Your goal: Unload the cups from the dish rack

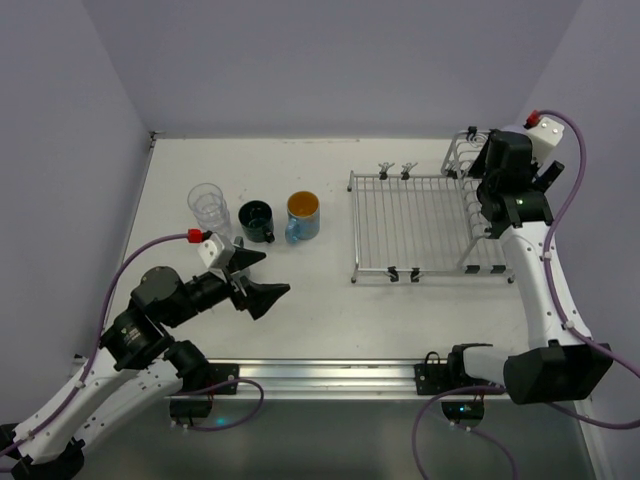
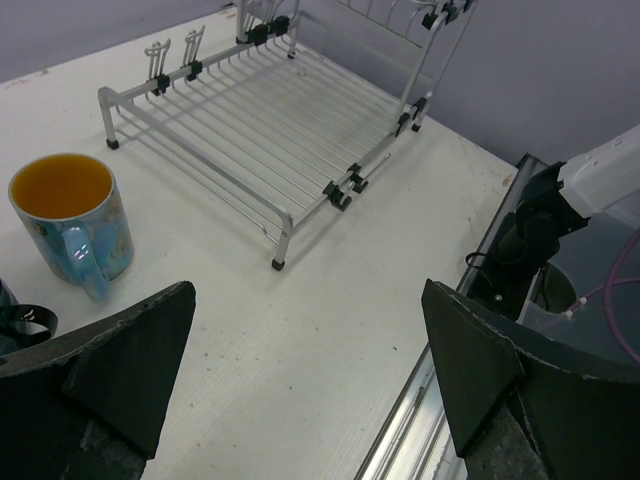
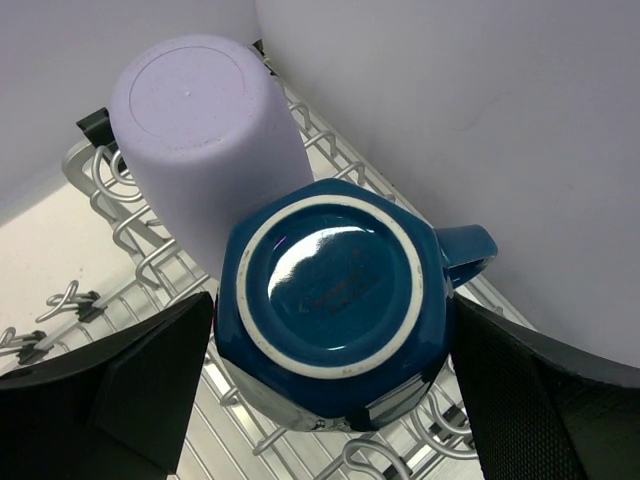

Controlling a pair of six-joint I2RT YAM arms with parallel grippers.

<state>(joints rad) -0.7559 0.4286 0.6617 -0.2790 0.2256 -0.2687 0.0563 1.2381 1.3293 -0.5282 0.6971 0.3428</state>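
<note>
From above, several cups stood left of the dish rack, including a clear glass, dark teal mug, light blue mug. At the left wrist, the left gripper hung spread, empty. At the right wrist, the right gripper straddled, unclosed, the upturned dark blue mug in the rack's basket, just beside the lavender tumbler; closing on it looked next.

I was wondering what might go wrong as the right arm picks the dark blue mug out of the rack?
1. The dark blue mug sits upside down, apparently against the lavender tumbler; lifting it may drag or tip the tumbler.
2. The open right fingers barely clear the mug's wide, glossy body, so the grip might slip.
3. The mug sits among the dish rack's wire loops, which could catch its rim.
</note>
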